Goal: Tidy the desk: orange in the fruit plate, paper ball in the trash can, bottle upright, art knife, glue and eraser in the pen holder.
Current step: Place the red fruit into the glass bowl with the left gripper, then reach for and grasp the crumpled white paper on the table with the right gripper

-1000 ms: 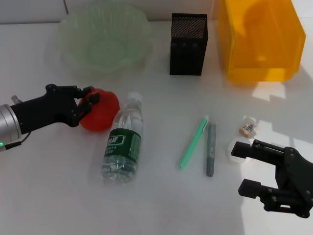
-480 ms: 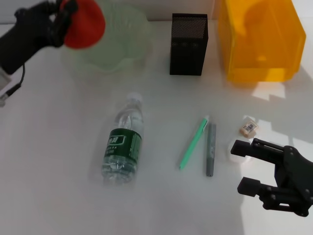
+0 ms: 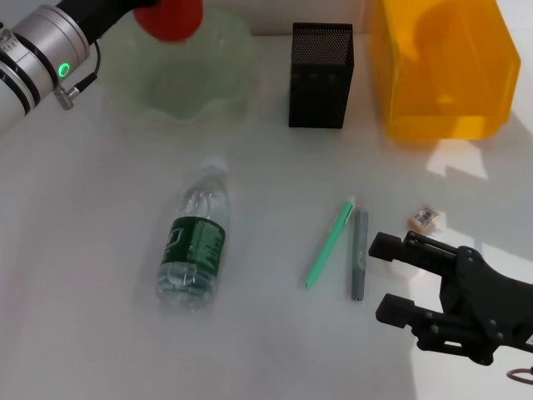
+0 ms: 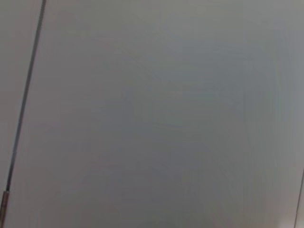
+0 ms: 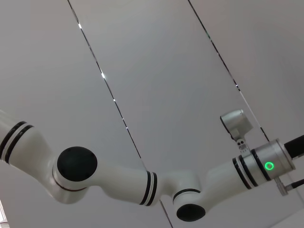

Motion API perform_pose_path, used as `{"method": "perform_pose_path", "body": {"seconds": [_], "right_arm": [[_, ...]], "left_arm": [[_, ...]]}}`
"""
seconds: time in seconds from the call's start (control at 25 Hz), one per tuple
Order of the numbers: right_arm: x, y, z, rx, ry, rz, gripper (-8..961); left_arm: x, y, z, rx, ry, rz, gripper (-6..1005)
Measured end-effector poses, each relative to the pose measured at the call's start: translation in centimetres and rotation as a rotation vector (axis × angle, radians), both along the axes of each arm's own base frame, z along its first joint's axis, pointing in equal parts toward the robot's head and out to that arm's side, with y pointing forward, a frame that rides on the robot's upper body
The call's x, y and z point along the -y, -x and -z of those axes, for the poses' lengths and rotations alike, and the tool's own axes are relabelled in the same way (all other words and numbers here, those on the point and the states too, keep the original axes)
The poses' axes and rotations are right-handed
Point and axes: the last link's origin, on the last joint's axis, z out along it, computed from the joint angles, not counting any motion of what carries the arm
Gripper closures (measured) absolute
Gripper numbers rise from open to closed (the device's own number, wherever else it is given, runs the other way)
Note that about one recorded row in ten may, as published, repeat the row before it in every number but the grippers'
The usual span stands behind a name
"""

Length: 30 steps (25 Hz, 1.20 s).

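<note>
Left arm (image 3: 50, 46): silver metal cuff, black bands, lit green ring light, thin black cable looping off it, black section past the cuff. Right gripper (image 3: 400, 279): matte black, angular two-finger claw. Right wrist view shows the left arm (image 5: 142, 183): glossy white tubes, black joint caps, black-ringed seams.

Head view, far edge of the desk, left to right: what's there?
Orange over the fruit plate → pen holder → trash can.
</note>
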Motion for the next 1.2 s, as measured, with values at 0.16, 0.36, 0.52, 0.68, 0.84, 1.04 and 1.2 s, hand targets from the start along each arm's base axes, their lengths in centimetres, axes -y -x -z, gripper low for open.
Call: {"method": "perform_pose_path", "body": {"seconds": [0.16, 0.36, 0.52, 0.68, 0.84, 1.04, 1.2], "right_arm": [[0.1, -0.1, 0.1, -0.003, -0.007, 0.009, 169], [-0.1, -0.1, 0.0, -0.007, -0.020, 0.016, 168], [-0.7, -0.2, -0.8, -0.031, -0.064, 0.048, 168], [-2.5, -0.8, -3.2, -0.031, -0.053, 0.121, 169], [-4.5, -0.2, -7.2, 0.056, 0.025, 0.100, 169], [-7.2, 2.3, -12.5, 0.369, 0.097, 0.158, 170], [-8.8, 4.9, -13.9, 0.684, 0.131, 0.250, 170]], "left_arm": [[0.6, 0.2, -0.3, 0.021, -0.018, 0.024, 737], [3.8, 0.9, -1.5, 0.118, -0.013, 0.156, 531], [7.2, 2.2, -3.2, 0.194, 0.010, 0.242, 276], [8.1, 2.9, -3.8, 0.191, 0.027, 0.249, 187], [12.3, 7.9, -5.7, 0.092, 0.217, 0.174, 166], [14.0, 9.3, -5.9, 0.022, 0.309, 0.169, 166], [14.3, 10.6, -5.4, -0.046, 0.364, 0.115, 167]]}}
